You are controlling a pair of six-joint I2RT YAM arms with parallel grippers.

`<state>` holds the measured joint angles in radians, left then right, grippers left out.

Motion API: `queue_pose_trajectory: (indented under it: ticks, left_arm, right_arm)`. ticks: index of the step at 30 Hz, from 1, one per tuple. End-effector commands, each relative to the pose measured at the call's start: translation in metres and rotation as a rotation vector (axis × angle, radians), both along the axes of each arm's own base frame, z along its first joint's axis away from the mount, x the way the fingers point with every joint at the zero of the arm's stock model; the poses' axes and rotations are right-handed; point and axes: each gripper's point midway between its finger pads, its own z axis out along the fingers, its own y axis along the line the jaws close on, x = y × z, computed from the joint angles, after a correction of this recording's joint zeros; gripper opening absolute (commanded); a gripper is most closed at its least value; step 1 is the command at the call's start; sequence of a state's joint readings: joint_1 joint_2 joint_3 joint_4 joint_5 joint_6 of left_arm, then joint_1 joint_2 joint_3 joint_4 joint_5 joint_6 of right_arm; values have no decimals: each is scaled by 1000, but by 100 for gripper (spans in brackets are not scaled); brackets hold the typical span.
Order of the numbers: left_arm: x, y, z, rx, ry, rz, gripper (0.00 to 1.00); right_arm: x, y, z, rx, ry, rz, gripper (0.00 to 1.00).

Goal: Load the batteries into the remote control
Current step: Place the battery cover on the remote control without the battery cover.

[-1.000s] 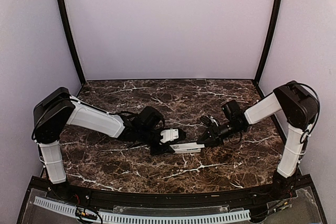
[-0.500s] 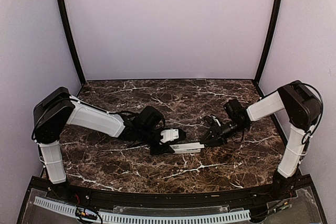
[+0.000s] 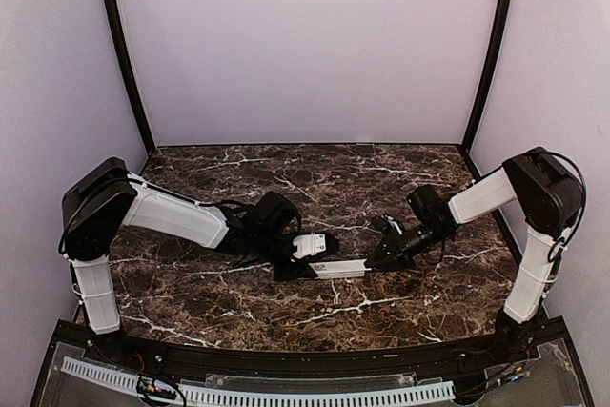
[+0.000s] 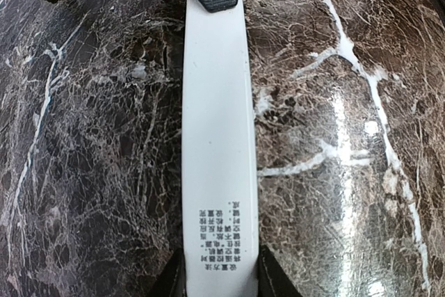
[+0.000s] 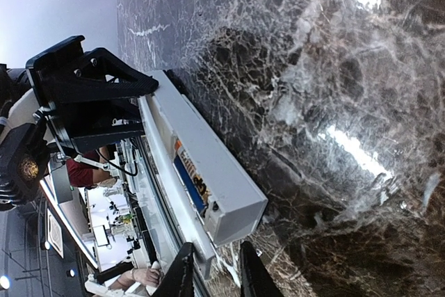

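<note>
Top view: the left gripper (image 3: 303, 259) is clamping the slim white remote control (image 3: 345, 269) near the middle of the tabletop (image 3: 286, 178), probably steadying it for the right gripper (image 3: 378, 256), which is working at its free end.
Left wrist: a printed white face is showing.
Right wrist: the fingers (image 5: 182, 276) are standing narrowly apart astride that end, and whether they are gripping it is unclear. 1 blue battery (image 5: 188, 177) is showing in the open bay.

Glossy dark brown marble-look table (image 3: 238, 302), smooth white plastic remote control (image 4: 219, 137), matt pale walls (image 3: 305, 45)
</note>
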<state>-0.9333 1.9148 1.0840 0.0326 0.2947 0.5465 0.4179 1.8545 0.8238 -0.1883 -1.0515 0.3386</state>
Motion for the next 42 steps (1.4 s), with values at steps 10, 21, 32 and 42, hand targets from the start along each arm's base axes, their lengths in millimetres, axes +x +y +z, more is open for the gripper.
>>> queue_pose_trajectory:
  ticks: [10,21,32,42]
  left_arm:
    - [-9,16,-28,110,52,7,5]
    - [-12,16,-29,110,71,-3,26]
    - [-14,16,-31,115,78,-10,40]
    - [-13,12,-26,101,85,-7,41]
  right_arm:
    - [2,3,2,37,-11,0,5]
    - [8,5,-2,35,-16,-1,4]
    - [10,4,-12,12,-13,-6,4]
    - [9,1,-19,-23,-8,-18,12]
